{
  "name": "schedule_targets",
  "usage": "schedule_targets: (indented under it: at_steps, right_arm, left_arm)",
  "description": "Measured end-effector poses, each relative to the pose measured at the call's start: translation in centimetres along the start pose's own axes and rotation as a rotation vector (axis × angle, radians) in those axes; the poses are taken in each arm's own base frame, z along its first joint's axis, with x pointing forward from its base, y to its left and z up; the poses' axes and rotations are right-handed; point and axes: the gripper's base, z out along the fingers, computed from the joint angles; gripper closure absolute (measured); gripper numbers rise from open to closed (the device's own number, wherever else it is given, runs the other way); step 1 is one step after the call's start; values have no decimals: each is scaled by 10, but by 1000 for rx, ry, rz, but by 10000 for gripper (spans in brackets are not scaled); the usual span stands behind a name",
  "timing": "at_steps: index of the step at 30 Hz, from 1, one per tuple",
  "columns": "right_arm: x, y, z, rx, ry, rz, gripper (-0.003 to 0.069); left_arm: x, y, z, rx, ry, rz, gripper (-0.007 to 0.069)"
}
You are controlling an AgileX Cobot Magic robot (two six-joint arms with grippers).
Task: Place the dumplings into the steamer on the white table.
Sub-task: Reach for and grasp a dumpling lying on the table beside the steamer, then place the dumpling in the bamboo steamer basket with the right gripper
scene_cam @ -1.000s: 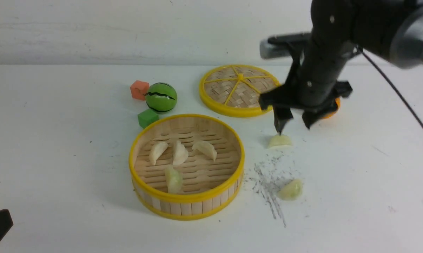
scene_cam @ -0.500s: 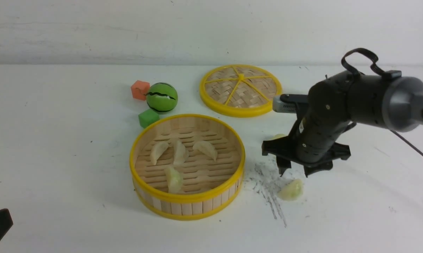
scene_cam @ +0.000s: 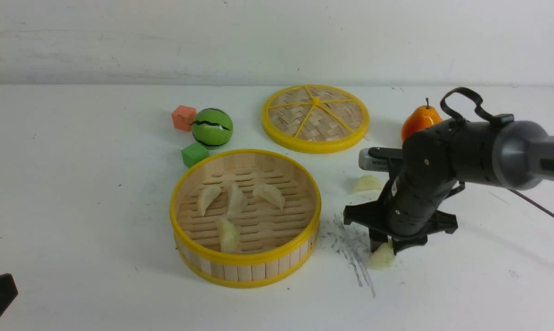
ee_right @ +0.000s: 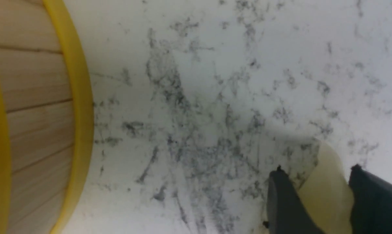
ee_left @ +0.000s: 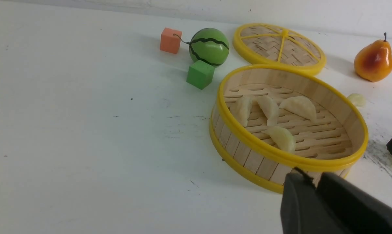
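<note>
While four dumplings point(scene_cam: 235, 198) lie inside the steamer point(scene_cam: 244, 271), two remain out on the surface point(scene_cam: 74, 207): a far dumpling point(scene_cam: 366, 184) right of the steamer, in front of the lid's right edge, and a near dumpling point(scene_cam: 381, 259) just right of the steamer on the grey scuffs point(scene_cam: 350, 243). The right pincer point(scene_cam: 386, 248) is down over the near one. In the wrist view its fingers point(ee_right: 283, 201) stand either side of it, tight to its flanks, but I cannot tell whether they clamp it or merely bracket it. The left pincer point(ee_left: 313, 175) is held up, well left of the steamer, fingers together on nothing. The step in hand looks like grasping the fifth piece. Next, I judge, comes a firm squeeze on a small rounded shape, a lift clear of the yellow rim point(scene_cam: 244, 154), a short carry leftward and a release inside
</note>
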Motion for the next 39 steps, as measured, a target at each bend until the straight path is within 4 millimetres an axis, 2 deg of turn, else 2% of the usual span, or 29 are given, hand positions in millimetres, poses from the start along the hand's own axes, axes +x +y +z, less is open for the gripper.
schedule_targets:
  at_steps: [2, 8, 11, 15, 16, 18, 21, 24, 29, 31, 32, 33, 34, 36, 39]
  right_arm:
    - [0, 0, -1, -4, 7, -43, 447]
    - [4, 0, -4, -11, 44, -165, 446]
    - [10, -1, -12, -11, 85, -215, 455]
    - [8, 0, -34, -32, 40, -257, 458]
    - [7, 1, -49, -48, 1, -279, 462]
    - [6, 2, -62, -60, -30, -290, 469]
    - [6, 2, -76, -75, -62, -296, 503]
    - [5, 5, -86, -106, -81, -297, 503]
    - [1, 34, -110, -227, -125, -371, 512]
    - [0, 64, -121, -308, -160, -448, 598]
    - [0, 75, -122, -330, -169, -479, 602]
    - [0, 82, -122, -341, -174, -496, 601]
    - [-1, 98, -118, -362, -175, -528, 600]
    - [-1, 109, -112, -373, -171, -544, 600]
    - [-5, 138, -80, -382, -148, -580, 618]
  left_arm:
    - [1, 0, 0, -2, 6, 0, 554]
    - [1, 0, 0, -4, 10, 0, 550]
    - [1, 0, 0, -4, 9, 0, 548]
    - [0, 0, 0, 1, -3, 0, 545]
    - [-1, 0, 0, 3, -8, 0, 544]
    - [-1, 0, 0, 5, -12, 0, 542]
    - [-1, 0, 0, 5, -13, 0, 538]
    - [-1, 0, 0, 5, -13, 0, 536]
    - [-1, -1, 0, 6, -14, 0, 536]
    - [-1, -1, 0, 6, -15, 0, 534]
    - [-1, -1, 0, 6, -15, 0, 533]
    - [-1, -1, 0, 6, -15, 0, 533]
    - [-1, -1, 0, 6, -15, 0, 533]
    - [-1, -1, 0, 6, -14, 0, 533]
    - [0, 0, 0, 1, -4, 0, 533]
